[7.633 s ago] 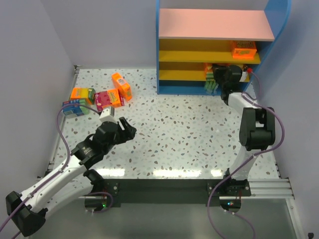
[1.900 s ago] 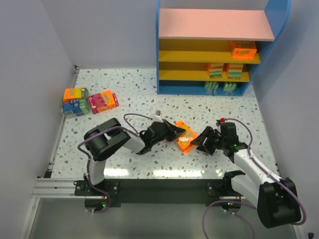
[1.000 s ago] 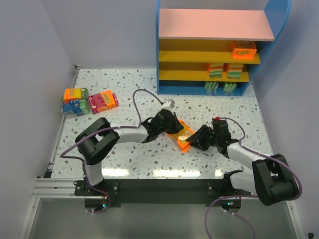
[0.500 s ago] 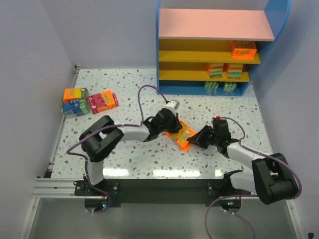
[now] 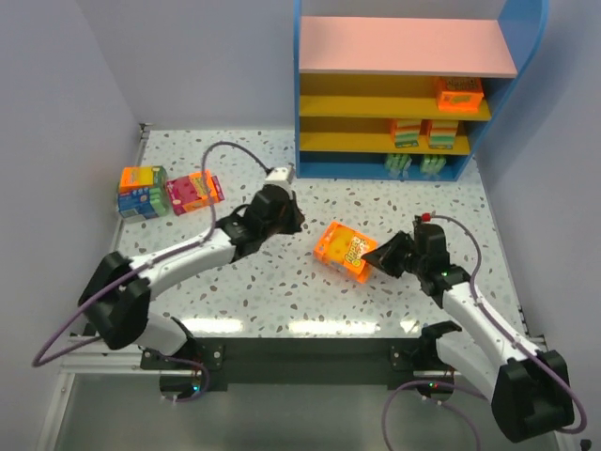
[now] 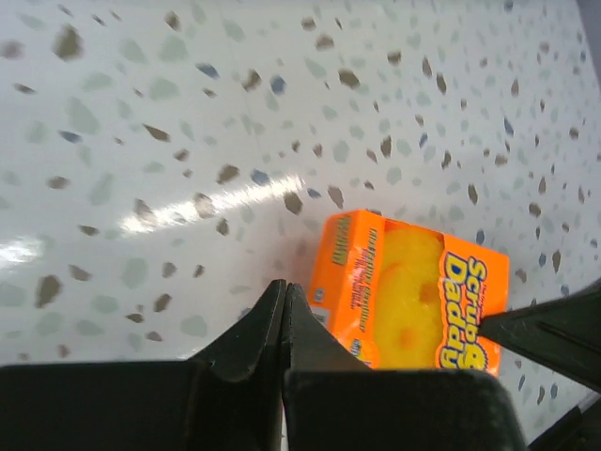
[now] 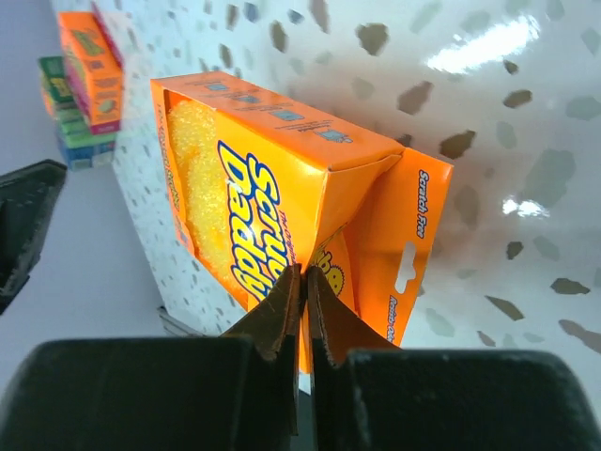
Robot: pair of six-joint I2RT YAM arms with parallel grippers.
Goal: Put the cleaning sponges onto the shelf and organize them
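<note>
**Position.** I find the orange pack right of centre on the table, well short of the shelf.

**Grippers.**
- The right gripper is clamped on the pack. In the right wrist view both fingers meet on the cardboard at its hang-tab end.
- The left gripper is closed on nothing, its tips touching each other. The pack lies just beyond them, not in contact.

**Writing.**
- The left wrist view reads "Scrub Daddy" in blue on the pack's face, beside a window showing yellow sponge.
- The right wrist view gives "Scrub Daddy" too; both words show above the fingers.
- The tab appears to say "Scratch Free", though the print is small.
- The fine print on the side panels is too small to read in either wrist view.
- The pack's label is only roughly legible from overhead.

**Hidden or unclear.**
- No view shows whether the pack's far end rests on the table or hangs clear of it.
- From the top view the tab is covered by the right gripper.

**Differences between views.**
- Only the top view shows the shelf's contents. There is an upper pack on the top yellow tier at the right.
- A pair stands side by side on the tier below.
- Green edges show in the bottom bay.
- The top view also shows the pile at the table's left: orange, blue and magenta packs touching.
- The right wrist view catches that pile in its upper left corner, blurred.
- The left wrist view shows a black finger of the right gripper at its lower right edge.
</note>
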